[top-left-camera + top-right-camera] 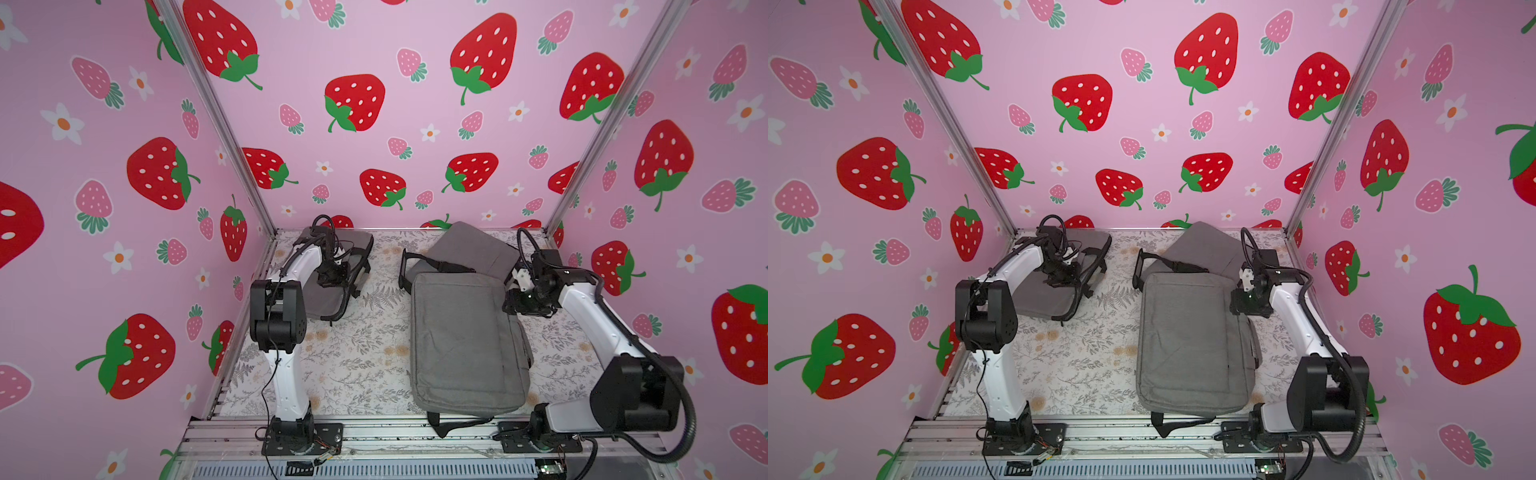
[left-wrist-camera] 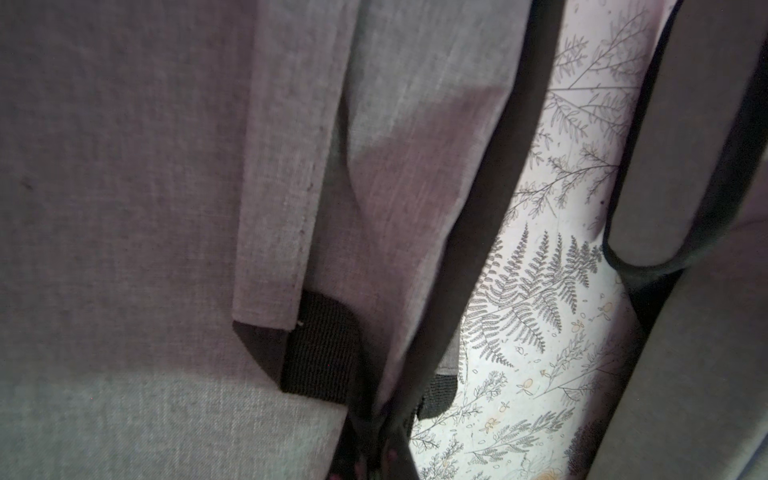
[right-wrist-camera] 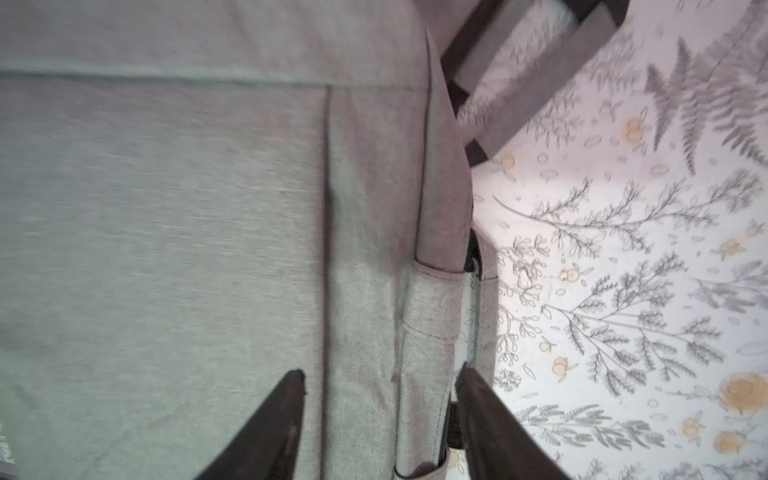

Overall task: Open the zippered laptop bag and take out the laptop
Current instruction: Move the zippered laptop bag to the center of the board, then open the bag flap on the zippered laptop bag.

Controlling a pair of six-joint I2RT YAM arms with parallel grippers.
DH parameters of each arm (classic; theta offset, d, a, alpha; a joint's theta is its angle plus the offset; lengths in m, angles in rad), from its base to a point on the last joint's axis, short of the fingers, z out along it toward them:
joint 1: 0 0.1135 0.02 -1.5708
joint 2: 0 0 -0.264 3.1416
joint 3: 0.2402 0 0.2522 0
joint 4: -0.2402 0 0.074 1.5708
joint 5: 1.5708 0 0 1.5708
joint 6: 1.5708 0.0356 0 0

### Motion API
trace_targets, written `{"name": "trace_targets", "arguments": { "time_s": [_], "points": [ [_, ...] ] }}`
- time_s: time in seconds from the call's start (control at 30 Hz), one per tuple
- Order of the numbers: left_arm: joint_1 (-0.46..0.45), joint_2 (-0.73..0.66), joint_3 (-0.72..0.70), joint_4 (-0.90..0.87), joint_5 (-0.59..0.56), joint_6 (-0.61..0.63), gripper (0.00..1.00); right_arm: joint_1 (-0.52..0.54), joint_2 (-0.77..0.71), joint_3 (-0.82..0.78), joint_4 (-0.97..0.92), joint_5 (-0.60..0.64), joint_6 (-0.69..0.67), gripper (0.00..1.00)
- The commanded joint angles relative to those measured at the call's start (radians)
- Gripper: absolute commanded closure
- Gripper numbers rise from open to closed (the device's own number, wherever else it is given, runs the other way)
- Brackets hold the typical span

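Big grey laptop bag: lies flat on the right half of the flowery table. Its near end is close to the front rail.
Black strap: sticks out from the bag's near end, over the rail.
Second grey bag: just behind the big one, touching it, with its far end tipped up by the back wall.
Third grey bag: far left corner, under the left arm.
Right gripper: over the big bag's far right corner. Its fingers are spread apart, with the bag's side edge and grey handle between them.
Left gripper: down on the third bag, pinched closed. I cannot tell what it pinches.
Laptop: cannot be seen.
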Motion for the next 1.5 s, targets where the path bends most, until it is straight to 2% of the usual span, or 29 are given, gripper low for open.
{"name": "trace_targets", "arguments": {
  "time_s": [0.0,0.13,0.17,0.33,0.7,0.8,0.87,0.97,1.23,1.47],
  "points": [
    [0.005,0.016,0.063,-0.011,-0.022,-0.003,0.98,-0.002,-0.106,0.001,0.043,-0.122,0.018,0.30],
    [0.006,0.040,0.082,-0.018,-0.013,-0.005,0.95,0.001,-0.178,-0.069,0.144,-0.353,0.098,0.23],
    [0.007,0.047,0.086,-0.022,-0.013,-0.006,0.90,0.007,-0.196,-0.095,0.183,-0.398,0.129,0.21],
    [0.004,0.067,0.104,-0.037,-0.010,0.001,0.89,0.039,-0.251,-0.171,0.286,-0.499,0.219,0.17],
    [-0.003,0.071,0.127,-0.066,-0.006,0.016,0.84,0.112,-0.250,-0.185,0.328,-0.500,0.256,0.14],
    [-0.005,0.084,0.142,-0.083,-0.016,0.028,0.89,0.141,-0.243,-0.192,0.364,-0.506,0.283,0.14],
    [-0.005,0.087,0.155,-0.097,-0.017,0.031,0.99,0.166,-0.236,-0.205,0.420,-0.514,0.321,0.13],
    [-0.001,0.067,0.173,-0.101,-0.023,0.035,1.00,0.211,-0.216,-0.220,0.506,-0.500,0.391,0.10],
    [0.025,0.015,0.230,-0.128,-0.027,0.025,1.00,0.334,-0.056,-0.184,0.710,-0.424,0.577,0.09],
    [0.028,-0.066,0.233,-0.146,-0.001,0.047,1.00,0.448,0.152,-0.080,0.855,-0.348,0.729,0.17]
  ]
}}
